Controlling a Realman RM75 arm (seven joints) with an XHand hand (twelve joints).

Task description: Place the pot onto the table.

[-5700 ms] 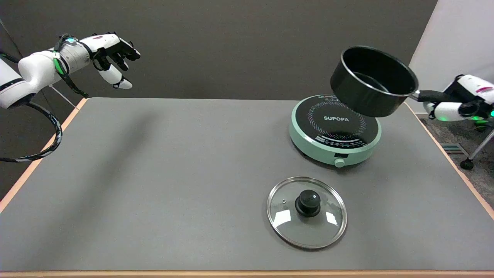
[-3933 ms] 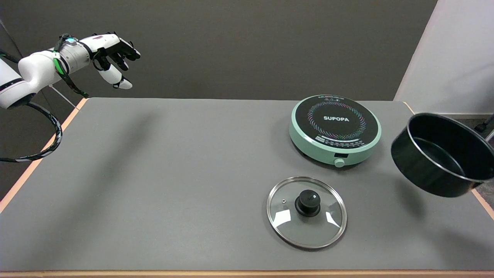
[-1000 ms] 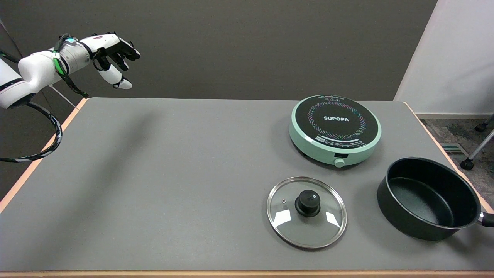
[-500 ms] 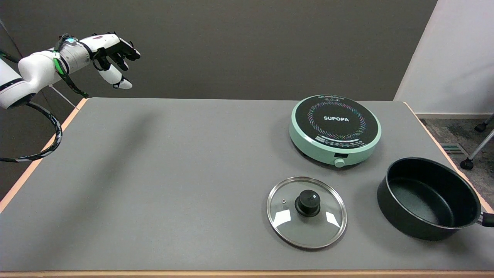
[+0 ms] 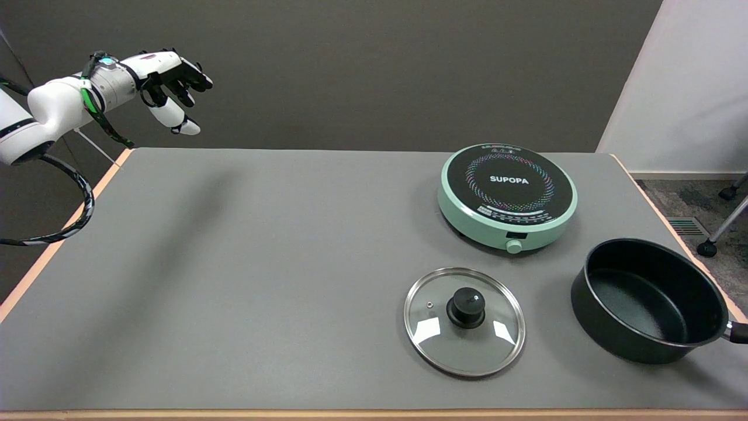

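Observation:
The black pot (image 5: 648, 301) stands upright on the grey table (image 5: 263, 263) near its right edge, in front of the cooker. Its inside is empty. Its black handle (image 5: 737, 332) runs off the picture's right edge. My right hand is out of the picture, so whether it holds the handle is hidden.
A mint-green induction cooker (image 5: 507, 196) stands at the back right with nothing on it. A glass lid with a black knob (image 5: 465, 320) lies flat just left of the pot. The idle left hand (image 5: 169, 82) hangs in the air at the upper left. The table's right edge (image 5: 672, 225) runs close by the pot.
The pot was carried off the cooker, rightward and down, and came to rest on the table. Over the last second it has barely moved.

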